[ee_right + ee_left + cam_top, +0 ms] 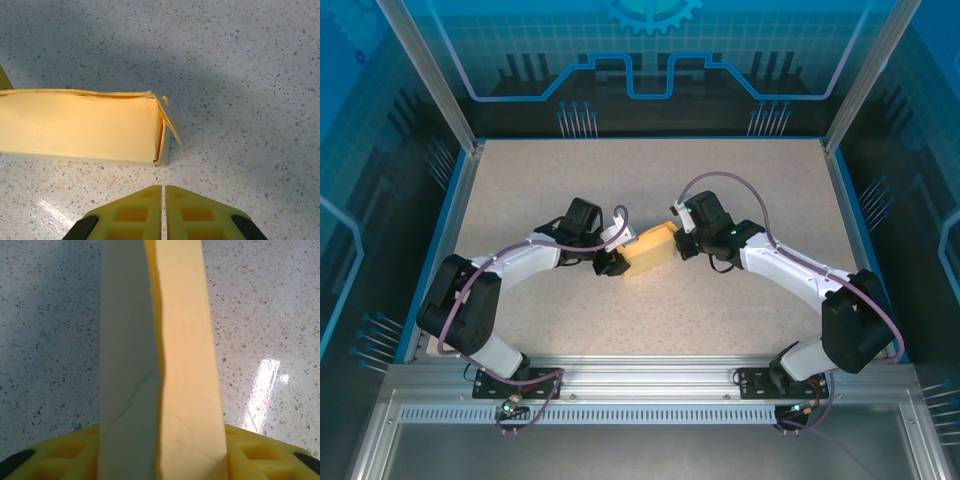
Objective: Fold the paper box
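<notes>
**Yellow rectangular card box (652, 250) clamped at one end**

Above the speckled beige tabletop (620, 180), the box is held up between the two arms. The left gripper (617, 258) pinches its left end, and the box runs straight out between the yellow fingers (65, 450). The right gripper (163, 192) has its fingers pressed together, just short of the box's loose-flapped end and not touching it.

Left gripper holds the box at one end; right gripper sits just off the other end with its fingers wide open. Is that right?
Not quite: the right gripper is shut, fingers pressed together, as the right wrist view shows. The left gripper does hold the box.
</notes>
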### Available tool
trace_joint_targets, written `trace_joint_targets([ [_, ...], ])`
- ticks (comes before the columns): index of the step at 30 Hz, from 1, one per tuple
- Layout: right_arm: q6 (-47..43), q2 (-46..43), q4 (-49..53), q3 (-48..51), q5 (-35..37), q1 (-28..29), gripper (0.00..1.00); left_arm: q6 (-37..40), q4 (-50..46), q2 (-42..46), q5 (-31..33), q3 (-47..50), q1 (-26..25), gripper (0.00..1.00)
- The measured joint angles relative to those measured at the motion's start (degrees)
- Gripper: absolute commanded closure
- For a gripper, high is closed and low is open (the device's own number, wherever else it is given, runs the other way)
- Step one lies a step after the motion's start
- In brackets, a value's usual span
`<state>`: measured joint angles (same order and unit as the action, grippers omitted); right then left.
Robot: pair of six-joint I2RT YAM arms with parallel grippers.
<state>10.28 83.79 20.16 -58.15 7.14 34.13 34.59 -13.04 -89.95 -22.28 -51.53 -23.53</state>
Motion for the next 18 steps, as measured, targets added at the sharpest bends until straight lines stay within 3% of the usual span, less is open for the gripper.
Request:
trace_joint_targets([
  [8, -6.7, -1.2, -0.3, 0.0, -2.3, -2.1, 0.74, 0.1, -1.2, 0.0, 0.1, -0.6, 0.0, 0.46],
  [18, -15.5, -1.0, -1.3, -0.4, -10.5, -6.5, 0.63, 0.3, -3.5, -1.4, 0.4, -2.8, 0.0, 0.50],
])
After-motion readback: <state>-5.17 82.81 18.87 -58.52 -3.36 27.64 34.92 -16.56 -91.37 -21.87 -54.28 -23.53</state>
